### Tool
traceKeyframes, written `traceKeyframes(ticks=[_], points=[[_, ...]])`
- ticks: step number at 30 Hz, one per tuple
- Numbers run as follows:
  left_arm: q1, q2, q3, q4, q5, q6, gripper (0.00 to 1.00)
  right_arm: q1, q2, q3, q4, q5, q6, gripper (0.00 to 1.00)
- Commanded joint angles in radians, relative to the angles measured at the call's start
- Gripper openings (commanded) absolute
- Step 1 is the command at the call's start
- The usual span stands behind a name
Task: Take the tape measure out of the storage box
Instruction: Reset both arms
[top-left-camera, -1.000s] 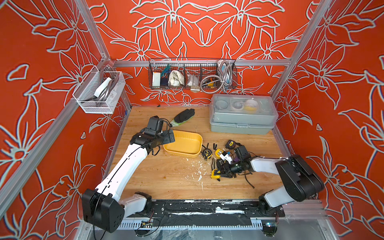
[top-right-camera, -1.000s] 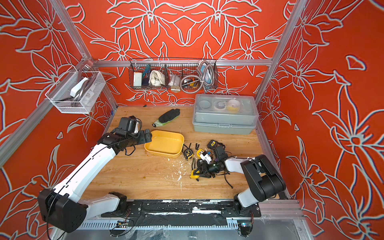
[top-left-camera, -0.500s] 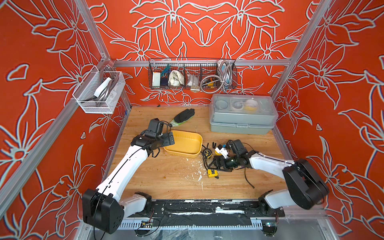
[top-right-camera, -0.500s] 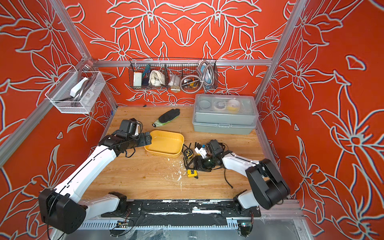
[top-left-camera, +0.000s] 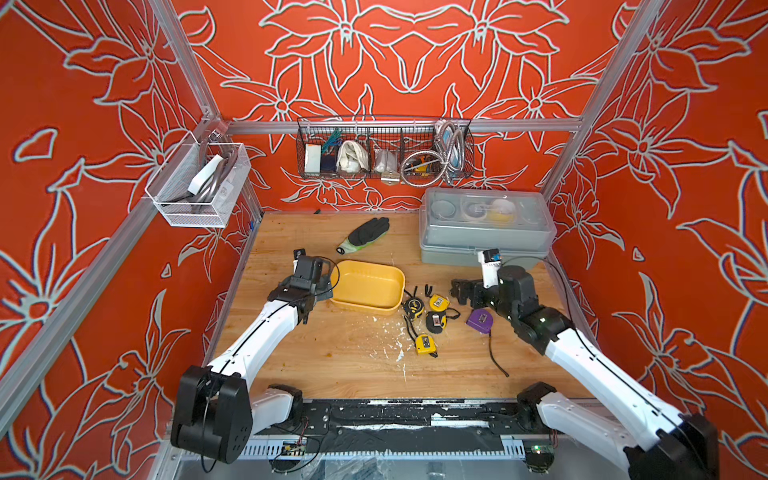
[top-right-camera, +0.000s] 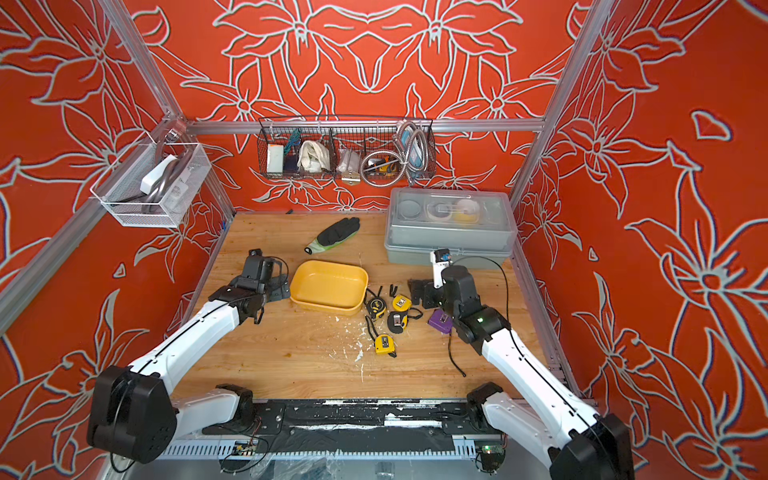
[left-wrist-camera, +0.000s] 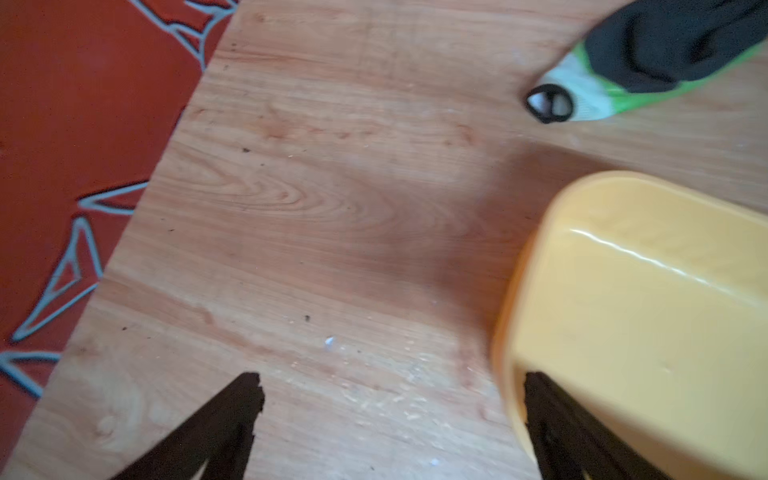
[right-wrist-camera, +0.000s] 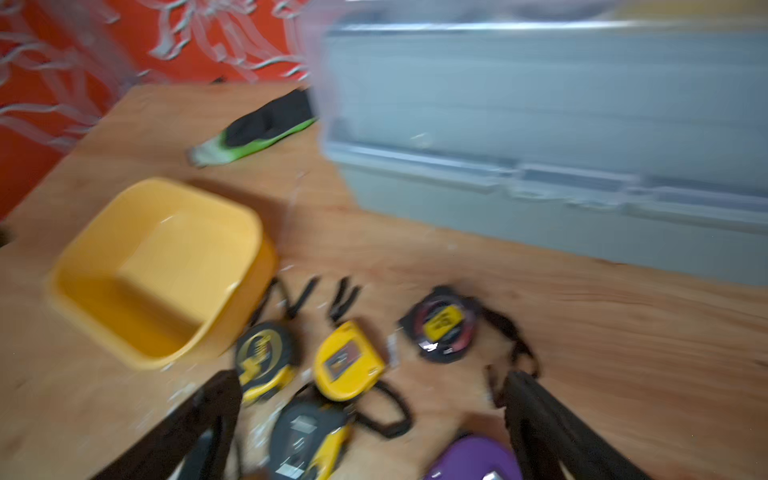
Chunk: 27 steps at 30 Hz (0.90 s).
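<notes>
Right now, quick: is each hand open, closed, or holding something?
Left hand: open, holding nothing, at the rim of the storage box.
Right hand: open, holding nothing.

Twin setup: left arm and right arm both have glossy white shells, chunky black joints and a thin black cable along each. The left pincer and right pincer have matte black wedge-shaped jaws. There's a tiny green LED on the right wrist.
</notes>
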<state>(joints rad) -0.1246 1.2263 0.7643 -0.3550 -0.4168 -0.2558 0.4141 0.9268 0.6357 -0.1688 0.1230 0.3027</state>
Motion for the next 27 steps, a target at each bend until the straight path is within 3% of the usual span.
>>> traceKeyframes(ticks=[1, 5, 8, 12, 17, 20, 22, 25, 27], points=[[0.041, 0.019, -0.061, 0.165, -0.114, 0.081, 1.0, -0.103, -0.008, -0.09, 0.116, 0.312, -0.018, 1.0], [0.06, -0.012, -0.182, 0.424, -0.06, 0.11, 1.0, -0.154, 0.002, -0.192, 0.216, 0.545, -0.07, 1.0], [0.061, -0.004, -0.285, 0.677, 0.023, 0.14, 1.0, -0.208, 0.017, -0.246, 0.298, 0.51, -0.115, 1.0], [0.064, 0.078, -0.359, 0.894, 0.084, 0.218, 1.0, -0.245, 0.18, -0.277, 0.501, 0.511, -0.197, 1.0], [0.079, 0.14, -0.461, 1.123, 0.209, 0.256, 1.0, -0.282, 0.375, -0.252, 0.771, 0.363, -0.258, 1.0], [0.11, 0.171, -0.453, 1.12, 0.253, 0.237, 1.0, -0.304, 0.486, -0.208, 0.799, 0.26, -0.282, 1.0], [0.123, 0.19, -0.468, 1.166, 0.272, 0.231, 1.0, -0.31, 0.475, -0.188, 0.734, 0.236, -0.272, 1.0], [0.125, 0.186, -0.463, 1.147, 0.273, 0.231, 1.0, -0.341, 0.475, -0.192, 0.745, 0.043, -0.318, 1.0], [0.125, 0.184, -0.46, 1.145, 0.273, 0.231, 1.0, -0.347, 0.474, -0.194, 0.751, 0.007, -0.326, 0.99]])
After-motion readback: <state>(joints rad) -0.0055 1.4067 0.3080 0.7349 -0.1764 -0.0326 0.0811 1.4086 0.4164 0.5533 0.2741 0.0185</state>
